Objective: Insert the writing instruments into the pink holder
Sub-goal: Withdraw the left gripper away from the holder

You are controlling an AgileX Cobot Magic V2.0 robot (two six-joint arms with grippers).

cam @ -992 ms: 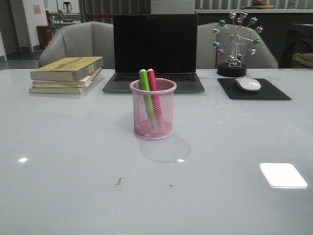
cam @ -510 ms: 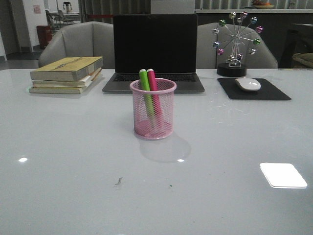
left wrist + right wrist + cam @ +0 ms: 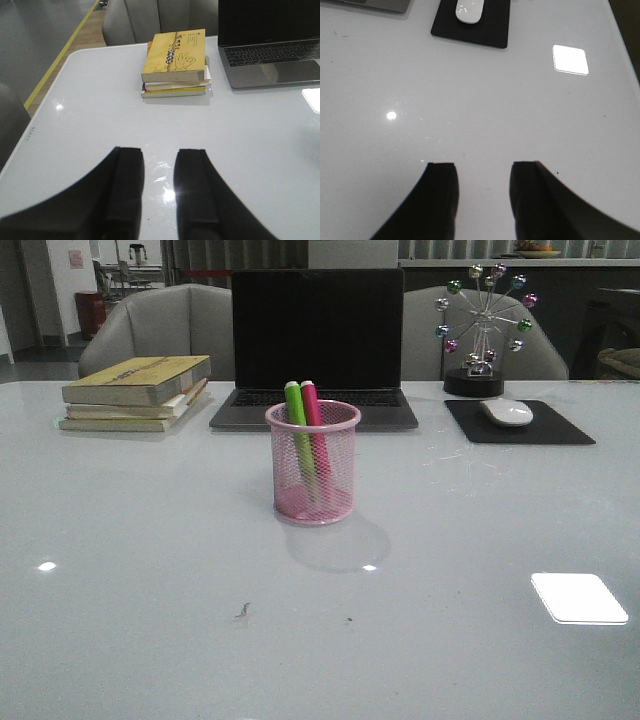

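Nothing is changing across the last second: the cup [image 3: 313,462] is sitting where it was, mid-table in front of the laptop [image 3: 316,340], with the green marker [image 3: 296,420] and pink marker [image 3: 313,418] standing inside it, side by side, leaning toward the far left rim, tops poking above it. Judging from that, the task is looking finished and both arms are idling clear of the cup.

The left gripper [image 3: 159,192] is hanging over bare table [image 3: 260,145] near the books [image 3: 176,62], jaws parted with a narrow gap, holding nothing. The right gripper [image 3: 482,197] is hovering near the mouse [image 3: 469,11] on its pad [image 3: 492,32], jaws spread wider, also empty.

Neither arm is showing in the front view, and the cup is absent from both wrist views. The markers' lower ends are blurring behind the mesh, but their tops are easy to make out
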